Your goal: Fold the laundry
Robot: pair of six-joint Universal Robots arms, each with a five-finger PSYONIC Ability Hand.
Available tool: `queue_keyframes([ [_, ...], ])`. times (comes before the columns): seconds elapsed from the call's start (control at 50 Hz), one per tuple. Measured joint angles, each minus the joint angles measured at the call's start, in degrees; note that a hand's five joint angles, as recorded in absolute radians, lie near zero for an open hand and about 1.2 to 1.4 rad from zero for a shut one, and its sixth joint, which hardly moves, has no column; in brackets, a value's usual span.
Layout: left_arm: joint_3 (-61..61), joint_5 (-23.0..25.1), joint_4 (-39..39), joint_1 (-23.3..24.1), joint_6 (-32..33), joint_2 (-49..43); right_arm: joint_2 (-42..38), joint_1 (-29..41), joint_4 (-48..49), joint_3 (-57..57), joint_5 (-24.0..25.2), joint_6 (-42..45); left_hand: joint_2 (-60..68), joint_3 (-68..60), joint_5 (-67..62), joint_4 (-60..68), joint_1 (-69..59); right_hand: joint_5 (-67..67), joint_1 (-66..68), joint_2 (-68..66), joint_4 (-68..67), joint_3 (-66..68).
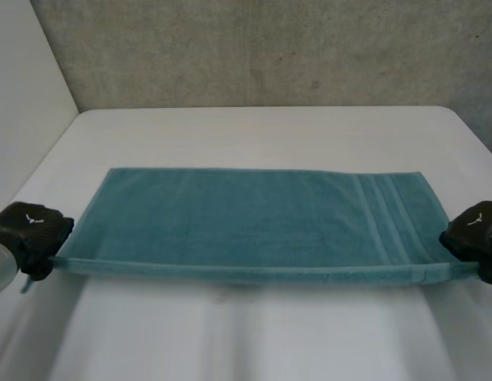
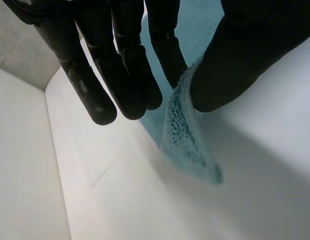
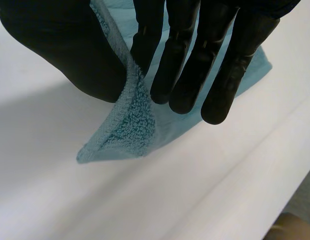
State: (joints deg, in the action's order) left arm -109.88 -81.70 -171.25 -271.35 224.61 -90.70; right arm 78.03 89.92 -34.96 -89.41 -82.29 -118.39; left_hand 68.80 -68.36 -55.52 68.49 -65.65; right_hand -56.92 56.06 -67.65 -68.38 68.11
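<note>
Towel [image 1: 254,218]: blue-green, fluffy, a long rectangle. The left hand [image 1: 30,230] pinches one near corner and the right hand [image 1: 476,234] pinches the other, pulling the near edge straight. The far part lies flat on the smooth white worktop [image 1: 262,135].

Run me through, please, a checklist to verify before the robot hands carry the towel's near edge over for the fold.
1. Left robot hand pinches the towel's near left corner: ok.
2. Right robot hand pinches the near right corner: ok.
3. Near edge taut and straight between both hands: ok.
4. Rest of the towel lies flat on the table: ok.
5. Pinches firm enough to carry: cannot tell.
</note>
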Motion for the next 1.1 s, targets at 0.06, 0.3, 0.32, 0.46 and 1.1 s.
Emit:
queue_keyframes([
  [0.06, 1.0, 3.1, 0.4, -0.7, 1.5, 0.7, -0.3, -0.7, 2.1, 0.1, 0.7, 1.1, 0.0, 0.0, 0.0, 0.0, 0.0, 0.0, 0.0, 0.0, 0.0, 0.0],
  [0.3, 19.1, 3.3, -16.5, 6.3, -1.4, -20.2, -18.8, 3.9, 19.1, 14.5, 0.0, -8.5, 0.0, 0.0, 0.0, 0.0, 0.0, 0.0, 0.0, 0.0, 0.0, 0.0],
  [0.32, 21.1, 2.7, -17.4, 6.9, -1.8, -22.2, -20.2, 4.3, 20.0, 15.7, -0.3, -9.1, 0.0, 0.0, 0.0, 0.0, 0.0, 0.0, 0.0, 0.0, 0.0, 0.0],
  [0.46, 37.1, -2.0, -21.4, 10.5, -3.6, -37.4, -30.1, 7.5, 30.1, 24.9, -3.8, -11.2, 0.0, 0.0, 0.0, 0.0, 0.0, 0.0, 0.0, 0.0, 0.0, 0.0],
  [1.1, 31.9, -3.1, -37.2, 15.6, -3.2, -36.8, -25.1, 10.8, 45.0, 24.3, -6.4, -23.4, -57.1, 56.1, 52.9, -56.7, 54.2, 53.4, -44.5, 55.1, 55.2, -56.0],
])
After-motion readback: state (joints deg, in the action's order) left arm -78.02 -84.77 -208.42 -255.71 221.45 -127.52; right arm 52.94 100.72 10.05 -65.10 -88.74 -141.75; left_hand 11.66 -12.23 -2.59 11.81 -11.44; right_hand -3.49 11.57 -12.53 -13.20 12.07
